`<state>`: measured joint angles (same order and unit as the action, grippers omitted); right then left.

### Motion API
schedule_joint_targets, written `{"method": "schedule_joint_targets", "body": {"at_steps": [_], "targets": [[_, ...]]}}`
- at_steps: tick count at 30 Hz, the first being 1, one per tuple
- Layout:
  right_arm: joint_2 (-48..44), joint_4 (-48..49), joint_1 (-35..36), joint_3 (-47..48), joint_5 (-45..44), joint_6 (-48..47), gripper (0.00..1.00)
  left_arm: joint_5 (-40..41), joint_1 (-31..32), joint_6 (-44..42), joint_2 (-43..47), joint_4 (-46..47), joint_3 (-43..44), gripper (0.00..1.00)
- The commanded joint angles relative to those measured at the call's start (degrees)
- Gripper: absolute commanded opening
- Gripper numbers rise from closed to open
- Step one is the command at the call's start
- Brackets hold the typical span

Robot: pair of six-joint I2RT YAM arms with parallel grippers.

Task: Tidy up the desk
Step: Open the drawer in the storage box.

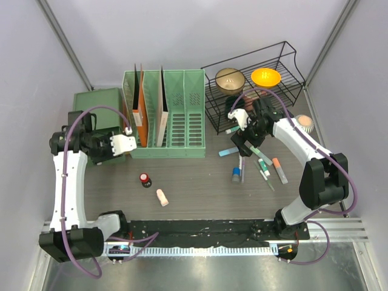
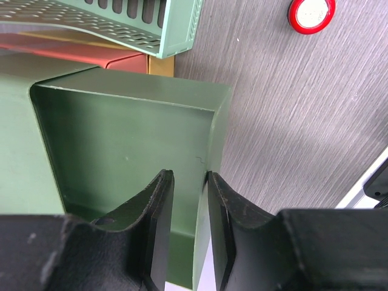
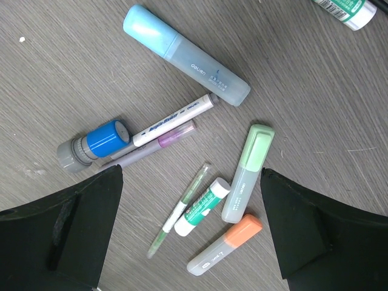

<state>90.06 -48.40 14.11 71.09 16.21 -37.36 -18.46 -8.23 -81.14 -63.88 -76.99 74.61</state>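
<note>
The dark wood-grain desk [image 1: 200,191] holds scattered pens and highlighters [image 1: 257,163]. My right gripper [image 1: 245,144] hovers open and empty above them [image 3: 191,176]. Between its fingers lie a thin green pen [image 3: 182,209], a green-labelled stick [image 3: 203,206], a green highlighter [image 3: 248,173] and an orange highlighter [image 3: 224,245]. A blue highlighter [image 3: 185,54] and a blue-capped marker [image 3: 97,143] lie farther off. My left gripper [image 1: 112,150] straddles a wall of the green box [image 2: 121,139], jaws nearly closed [image 2: 187,182]. One finger touches the outer face; a small gap shows inside.
The green file rack [image 1: 176,115] with folders stands right of the green box [image 1: 97,106]. A black wire rack [image 1: 254,100] at the back right holds a beige bowl [image 1: 230,79] and an orange bowl [image 1: 266,77]. A red-capped item [image 1: 144,178] and a pink item [image 1: 162,197] lie near the front left.
</note>
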Motion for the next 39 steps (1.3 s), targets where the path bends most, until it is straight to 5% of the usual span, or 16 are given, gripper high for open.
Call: {"method": "schedule_joint_targets", "body": {"at_steps": [1,39], "targets": [[-0.4,1.0,-0.1,-0.2,1.0,0.1,1.00,-0.4,0.2,0.6,-0.7,-10.6,1.8,0.34],[-3.5,3.9,-1.5,-2.3,-9.2,9.4,0.99,0.2,0.1,2.7,-0.4,-2.3,0.2,0.40]]}}
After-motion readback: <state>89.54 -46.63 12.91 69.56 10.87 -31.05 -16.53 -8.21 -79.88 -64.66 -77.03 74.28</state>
